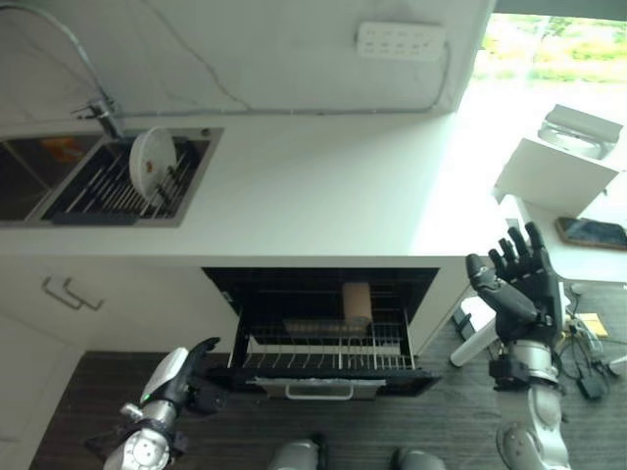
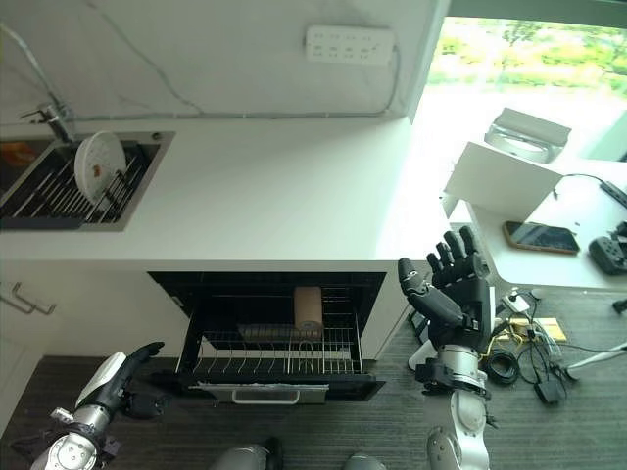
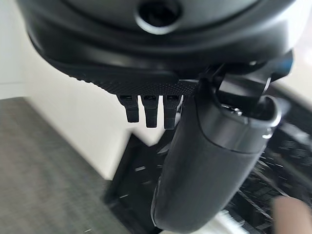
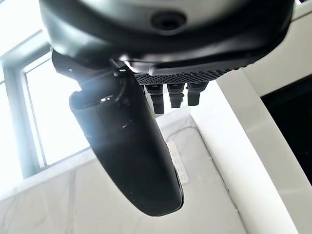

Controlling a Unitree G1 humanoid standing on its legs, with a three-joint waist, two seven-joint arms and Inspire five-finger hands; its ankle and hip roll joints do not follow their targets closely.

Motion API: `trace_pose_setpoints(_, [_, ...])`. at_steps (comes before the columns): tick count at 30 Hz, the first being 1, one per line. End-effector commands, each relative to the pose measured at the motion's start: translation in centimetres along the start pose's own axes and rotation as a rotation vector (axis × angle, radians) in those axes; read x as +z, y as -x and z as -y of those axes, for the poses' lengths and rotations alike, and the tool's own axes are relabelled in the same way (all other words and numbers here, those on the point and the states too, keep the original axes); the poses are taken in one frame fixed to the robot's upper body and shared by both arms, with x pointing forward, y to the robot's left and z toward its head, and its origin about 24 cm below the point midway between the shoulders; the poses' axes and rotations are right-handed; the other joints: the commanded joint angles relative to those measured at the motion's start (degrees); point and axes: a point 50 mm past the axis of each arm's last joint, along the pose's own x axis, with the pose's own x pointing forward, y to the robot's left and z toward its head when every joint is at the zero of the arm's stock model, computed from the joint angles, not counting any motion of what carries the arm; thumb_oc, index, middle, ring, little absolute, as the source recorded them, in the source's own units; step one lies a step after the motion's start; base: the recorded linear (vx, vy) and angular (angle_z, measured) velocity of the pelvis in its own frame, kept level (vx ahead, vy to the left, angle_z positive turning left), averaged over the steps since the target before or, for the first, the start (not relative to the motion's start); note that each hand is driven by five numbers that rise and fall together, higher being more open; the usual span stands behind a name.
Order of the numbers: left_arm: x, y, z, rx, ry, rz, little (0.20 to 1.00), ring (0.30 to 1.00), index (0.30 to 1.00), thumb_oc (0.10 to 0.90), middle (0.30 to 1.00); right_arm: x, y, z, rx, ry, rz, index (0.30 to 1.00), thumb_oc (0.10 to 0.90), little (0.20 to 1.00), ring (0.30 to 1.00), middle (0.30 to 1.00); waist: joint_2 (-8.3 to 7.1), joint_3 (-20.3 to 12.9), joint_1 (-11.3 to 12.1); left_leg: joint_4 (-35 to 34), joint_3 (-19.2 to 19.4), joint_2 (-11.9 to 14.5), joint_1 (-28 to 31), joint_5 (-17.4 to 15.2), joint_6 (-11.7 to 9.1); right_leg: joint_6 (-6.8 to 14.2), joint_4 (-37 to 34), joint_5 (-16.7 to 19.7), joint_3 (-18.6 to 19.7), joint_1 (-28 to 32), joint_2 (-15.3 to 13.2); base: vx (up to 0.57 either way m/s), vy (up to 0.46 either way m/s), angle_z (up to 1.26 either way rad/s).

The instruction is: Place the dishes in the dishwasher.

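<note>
A white plate (image 1: 153, 163) stands on edge in the rack inside the sink (image 1: 186, 201) at the counter's left. Below the counter the dishwasher (image 1: 323, 284) is open, its wire rack (image 1: 323, 354) pulled out. A brown cup (image 1: 357, 302) and a dark flat dish (image 1: 315, 326) sit in that rack. My left hand (image 1: 199, 377) hangs low, left of the rack's front corner, fingers relaxed and holding nothing. My right hand (image 1: 519, 284) is raised right of the dishwasher, fingers straight and spread, empty.
A tap (image 1: 98, 108) rises behind the sink. A power strip (image 1: 402, 41) is on the wall. To the right a white table (image 2: 549, 245) carries a phone (image 2: 539, 236) and a white box (image 2: 500, 181). Cupboard handles (image 1: 71, 293) lie left of the dishwasher.
</note>
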Motion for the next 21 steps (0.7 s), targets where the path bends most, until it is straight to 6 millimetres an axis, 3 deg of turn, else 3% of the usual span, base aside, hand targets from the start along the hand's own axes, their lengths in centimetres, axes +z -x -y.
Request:
trace_pose_setpoints(1, [2.4,-1.4,-4.4,0.271,0.123,0.134,0.900,0.900,0.900,0.800,0.900,4.1,-2.3,-1.5,0.128,-0.024,0.260,0.900,0.800,0.900,0.900,0.900,-0.18,1.51,0.16,-2.47,-3.54,-6.74,5.47,-8.18,2.71,-0.60,-1.26,1.62,0.71,2.14,3.00,0.01,-0.112,0.27])
trace_pose_setpoints(3, [2.1,-1.3,-4.2,0.276,0.148,0.122,0.900,0.900,0.900,0.800,0.900,4.2,-2.3,-1.5,0.134,-0.026,0.260,0.900,0.800,0.900,0.900,0.900,-0.33,1.59,0.14,-2.47,-3.51,-7.05,5.95,-8.09,2.58,-0.94,-1.26,0.86,0.55,2.27,2.85,0.02,-0.104,0.12])
trace_pose_setpoints(4, [0.8,-1.0,-2.9,0.285,0.213,0.066,0.900,0.900,0.900,0.800,0.900,4.6,-2.2,-1.6,0.177,-0.006,0.290,0.900,0.800,0.900,0.900,0.900,-0.83,1.85,0.20,-2.47,-2.73,-8.23,7.64,-7.72,2.20,-2.20,-1.26,-2.22,0.75,2.22,2.24,0.03,-0.104,0.01])
trace_pose_setpoints(7, [-0.3,-0.8,-1.6,0.287,0.238,0.023,0.900,0.900,0.900,0.800,0.900,5.7,-2.2,-1.5,0.173,0.028,0.349,0.900,0.800,0.900,0.900,0.900,-2.33,3.29,0.64,-2.47,-1.33,-9.49,8.07,-5.94,1.07,-2.99,-1.26,-2.79,0.87,2.86,0.21,-0.06,-0.050,-0.05])
trace_pose_setpoints(10, [-0.6,-0.9,-0.7,0.301,0.287,0.005,0.900,0.900,0.900,0.800,0.900,5.9,-2.6,-1.8,0.153,0.027,0.370,0.900,0.800,0.900,0.900,0.900,-2.44,3.91,0.72,-2.47,-0.51,-6.94,7.15,-3.42,-1.16,-2.95,-1.26,-3.00,1.20,3.16,-0.62,-0.11,0.142,0.13])
trace_pose_setpoints(14, [-1.3,-1.2,-0.2,0.337,0.394,-0.050,0.900,0.900,0.900,0.800,0.900,6.3,-2.8,-2.7,0.177,0.084,0.409,0.900,0.800,0.900,0.900,0.900,-0.80,2.57,0.16,-2.47,-4.78,-0.77,4.72,-2.24,-3.49,-2.33,-1.26,-3.21,2.75,2.74,-1.60,-0.07,0.404,0.12])
trace_pose_setpoints(16, [-1.1,-1.6,0.0,0.315,0.403,-0.041,0.900,0.900,0.900,0.800,0.900,6.8,-3.0,-2.6,0.151,0.108,0.434,0.900,0.800,0.900,0.900,0.900,0.27,2.13,-0.69,-2.47,-4.36,1.71,4.26,-2.57,-4.29,-1.95,-1.26,-3.66,2.11,3.29,-2.94,-0.06,0.505,-0.03])
trace_pose_setpoints(18, [-0.5,-1.9,0.6,0.275,0.389,-0.018,0.900,0.900,0.900,0.800,0.900,7.3,-3.0,-1.9,0.094,0.108,0.454,0.900,0.800,0.900,0.900,0.900,0.65,1.63,-1.18,-2.47,-4.06,1.84,4.79,-3.92,-4.41,-1.23,-1.26,-3.32,1.57,3.53,-4.31,-0.06,0.444,0.01])
trace_pose_setpoints(21, [-0.5,-1.7,1.0,0.253,0.382,-0.018,0.900,0.900,0.900,0.800,0.900,7.4,-3.0,-1.6,0.048,0.104,0.468,0.900,0.800,0.900,0.900,0.900,0.75,0.96,-0.72,-2.47,-6.49,-1.65,6.75,-6.78,-2.81,0.94,-1.26,-1.43,2.96,2.02,-6.64,-0.03,0.299,0.13])
